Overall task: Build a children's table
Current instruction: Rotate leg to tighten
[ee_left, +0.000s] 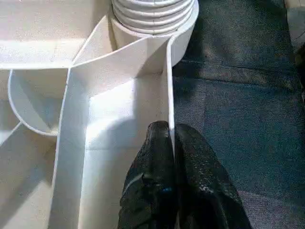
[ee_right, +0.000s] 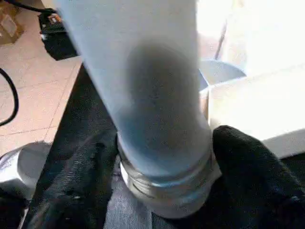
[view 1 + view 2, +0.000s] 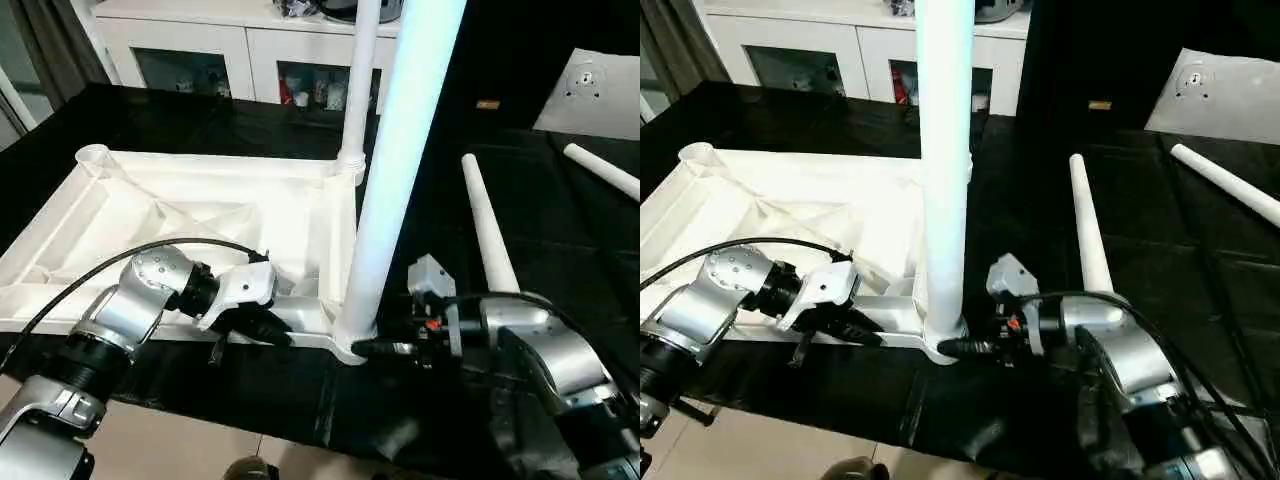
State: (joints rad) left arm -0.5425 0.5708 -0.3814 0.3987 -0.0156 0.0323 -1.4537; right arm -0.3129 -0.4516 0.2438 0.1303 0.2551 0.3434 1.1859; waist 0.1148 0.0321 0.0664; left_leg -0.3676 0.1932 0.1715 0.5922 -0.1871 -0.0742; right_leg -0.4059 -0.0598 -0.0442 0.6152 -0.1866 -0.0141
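Observation:
The white tabletop (image 3: 200, 215) lies upside down on the black table, ribbed side up. One leg (image 3: 358, 90) stands upright in its far right corner socket. A second leg (image 3: 400, 170) stands in the near right corner socket. My left gripper (image 3: 268, 330) is shut on the tabletop's near rim (image 1: 167, 86), one finger on each side of the thin wall. My right gripper (image 3: 366, 348) reaches in from the right at the base of the near leg (image 2: 157, 119), its fingers (image 2: 252, 176) pressed on either side of the ribbed collar.
Two loose legs (image 3: 487, 225) (image 3: 603, 171) lie on the black cloth at the right. A small white panel (image 3: 592, 90) rests at the far right. A white cabinet (image 3: 230, 50) stands behind. The table's front edge and the floor (image 3: 180, 440) are just below my arms.

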